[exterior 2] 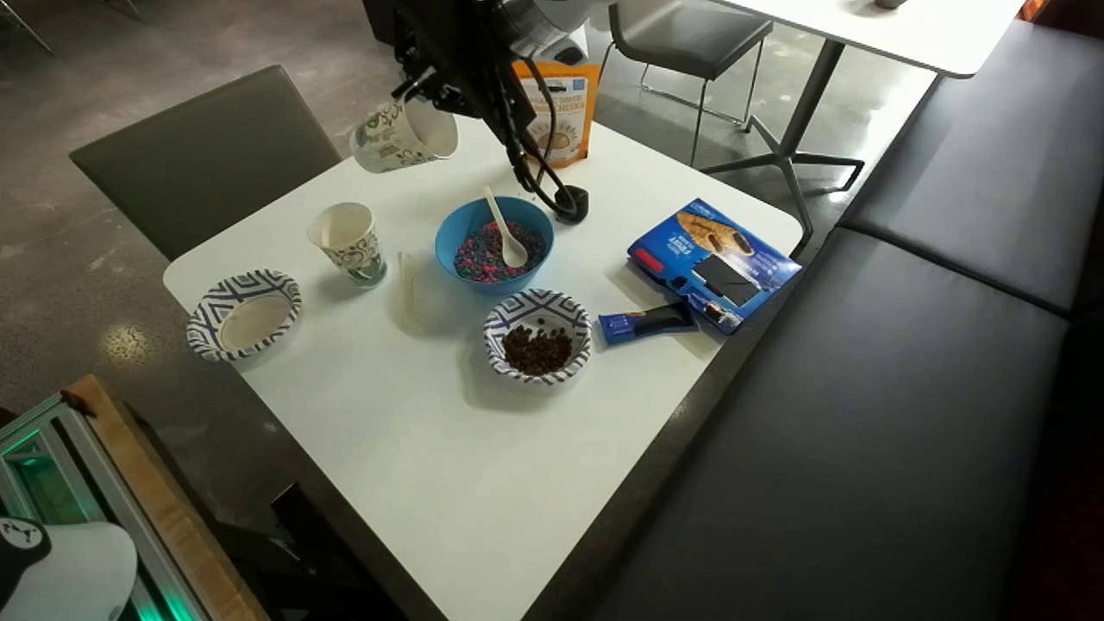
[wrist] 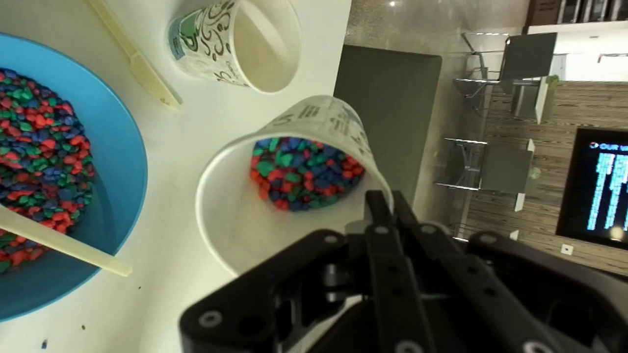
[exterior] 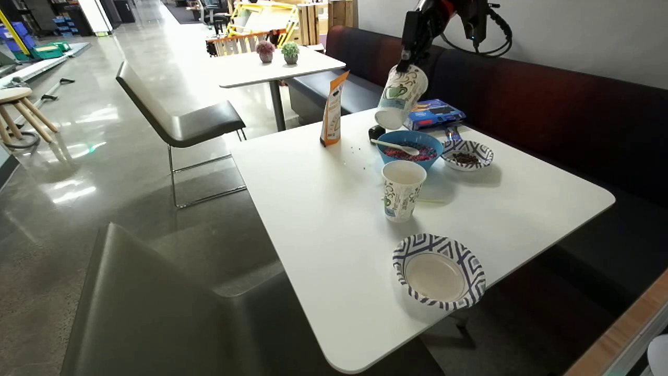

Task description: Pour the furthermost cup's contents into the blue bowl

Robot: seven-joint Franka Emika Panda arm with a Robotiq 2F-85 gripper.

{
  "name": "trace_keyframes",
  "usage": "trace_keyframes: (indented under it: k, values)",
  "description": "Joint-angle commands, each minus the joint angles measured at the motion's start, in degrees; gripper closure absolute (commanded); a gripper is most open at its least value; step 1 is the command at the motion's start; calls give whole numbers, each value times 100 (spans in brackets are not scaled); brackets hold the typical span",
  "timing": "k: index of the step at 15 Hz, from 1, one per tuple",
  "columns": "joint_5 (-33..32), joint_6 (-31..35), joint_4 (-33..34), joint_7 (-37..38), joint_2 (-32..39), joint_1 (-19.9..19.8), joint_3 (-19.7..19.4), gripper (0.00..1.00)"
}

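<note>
My gripper [wrist: 385, 203] is shut on the rim of a white paper cup with greenish print [wrist: 314, 115], taken as the furthermost cup. In both exterior views the cup [exterior: 399, 99] [exterior 2: 384, 142] is held in the air, tilted, its mouth turned toward the bowl's side. Red, green and blue bits [wrist: 304, 171] lie in its bottom. The blue bowl [exterior 2: 509, 287] stands on the table; in the wrist view it [wrist: 120, 127] is at the left, apart from the cup. It holds similar bits and a white spoon [exterior 2: 511, 246]. The gripper's fingertips are partly hidden in the exterior views.
Another paper cup [exterior 2: 349, 246] stands upright beside the bowl. A pale knife [wrist: 142, 73] lies between them. Two patterned paper bowls [exterior 2: 250, 285] [exterior 2: 539, 302], a blue box [exterior 2: 716, 259], a blue packet [exterior 2: 647, 323] and an orange pouch [exterior: 332, 112] are on the table.
</note>
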Motion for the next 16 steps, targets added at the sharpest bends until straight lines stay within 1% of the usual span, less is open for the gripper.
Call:
trace_keyframes:
  k: [1,6,11,14,16]
  values:
    - [229,-786,941,88,712,-196,-22,99]
    - [293,-1672,1814,340,1446,-419,35,99]
    - [511,-2609,2581,795,2100,-595,114,99]
    - [727,-2949,2931,1071,2423,-654,166,99]
    - [849,-3006,3091,1216,2586,-650,191,99]
